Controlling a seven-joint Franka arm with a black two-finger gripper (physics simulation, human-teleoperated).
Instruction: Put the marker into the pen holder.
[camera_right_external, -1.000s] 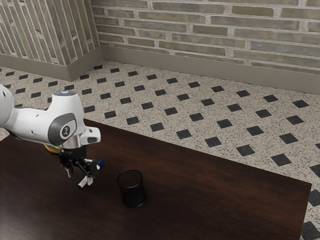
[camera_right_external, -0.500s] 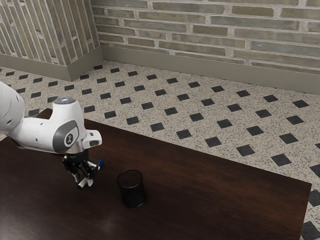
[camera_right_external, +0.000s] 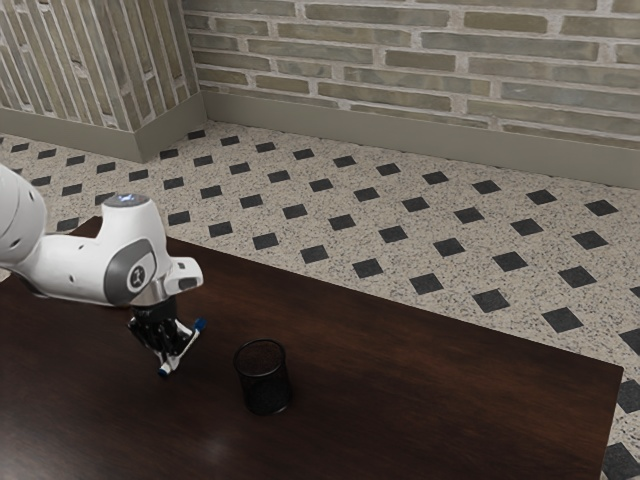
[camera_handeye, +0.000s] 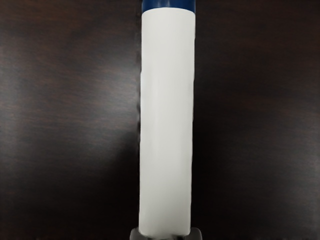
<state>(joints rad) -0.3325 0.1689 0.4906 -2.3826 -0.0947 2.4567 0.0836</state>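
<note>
Both sides of the marker (camera_handeye: 166, 120) are being pinched by the nearly closed gripper (camera_right_external: 168, 357), the blue end (camera_right_external: 200, 325) pointing to the exterior view's one o'clock, presumably being left free for entering the upright holder (camera_right_external: 265, 384) at three o'clock.

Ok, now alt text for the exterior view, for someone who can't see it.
A white robot arm grips a white, blue-ended marker in its black gripper over a dark wooden table. An upright black mesh pen holder stands nearby, toward the exterior view's right. Behind are a speckled floor with dark diamonds and a brick wall.
</note>
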